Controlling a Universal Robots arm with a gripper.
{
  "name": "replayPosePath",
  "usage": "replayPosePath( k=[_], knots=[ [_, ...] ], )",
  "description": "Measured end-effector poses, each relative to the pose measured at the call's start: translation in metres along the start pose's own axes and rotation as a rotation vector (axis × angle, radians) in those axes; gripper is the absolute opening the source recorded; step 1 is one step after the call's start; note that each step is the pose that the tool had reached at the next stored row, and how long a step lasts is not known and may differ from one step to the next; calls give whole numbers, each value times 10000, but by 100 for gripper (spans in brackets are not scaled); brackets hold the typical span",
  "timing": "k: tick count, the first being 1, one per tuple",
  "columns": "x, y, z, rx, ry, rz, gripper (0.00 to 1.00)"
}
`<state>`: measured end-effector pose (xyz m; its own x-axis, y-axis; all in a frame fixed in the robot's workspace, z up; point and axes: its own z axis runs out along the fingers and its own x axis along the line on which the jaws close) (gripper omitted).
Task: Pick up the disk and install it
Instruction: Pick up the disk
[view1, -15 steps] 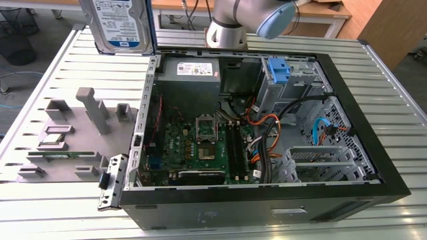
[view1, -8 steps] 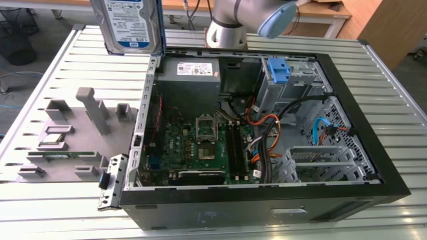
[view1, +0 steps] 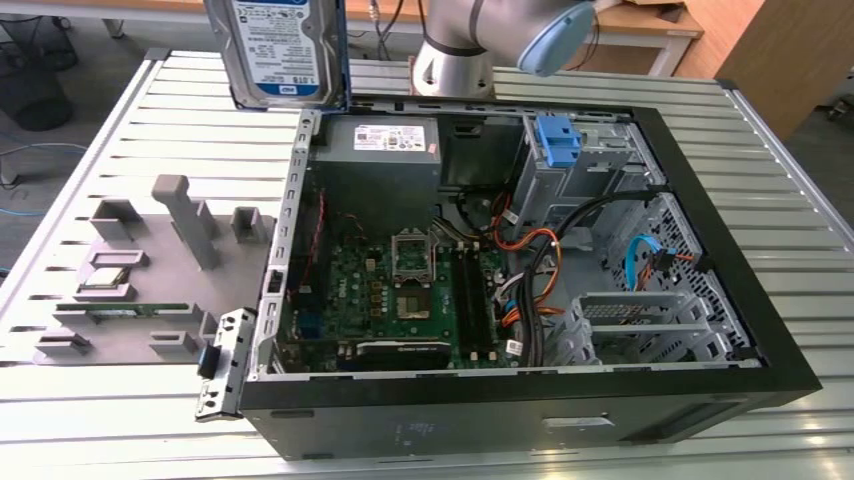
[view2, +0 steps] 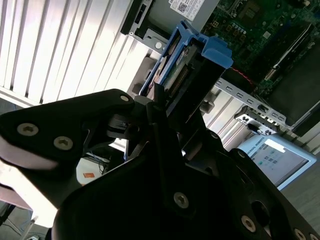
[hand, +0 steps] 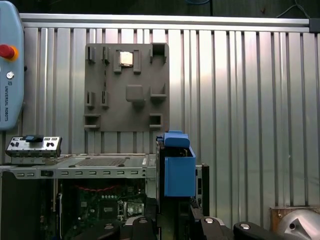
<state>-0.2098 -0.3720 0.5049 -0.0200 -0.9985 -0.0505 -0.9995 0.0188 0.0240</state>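
Exterior view: flat silver disk (view1: 287, 50) with white-and-blue label and blue plastic side rails is hanging upright in the air. It's sitting over the far corner, exterior view's left, of the open black computer case (view1: 534, 410), which is lying on the slatted metal worktop (view1: 120, 130). Grey moulded parts tray (view1: 147, 270) is lying beside the case, toward the worktop's edge on the exterior view's left.

Second wrist view: black tool (view2: 175, 107) is clamping the disk by one end.

First wrist view: disk is hanging over the case edge, tray beyond it.

My read: pick is done and the carry is running. Install is calling for rails squared to the open metal drive cage, clear of cables.
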Motion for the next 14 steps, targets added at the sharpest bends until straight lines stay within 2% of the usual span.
replayPosePath(
  k=[14],
  knots=[
    [-7, -246, -3, 0, -1, 0, 35]
  ],
)
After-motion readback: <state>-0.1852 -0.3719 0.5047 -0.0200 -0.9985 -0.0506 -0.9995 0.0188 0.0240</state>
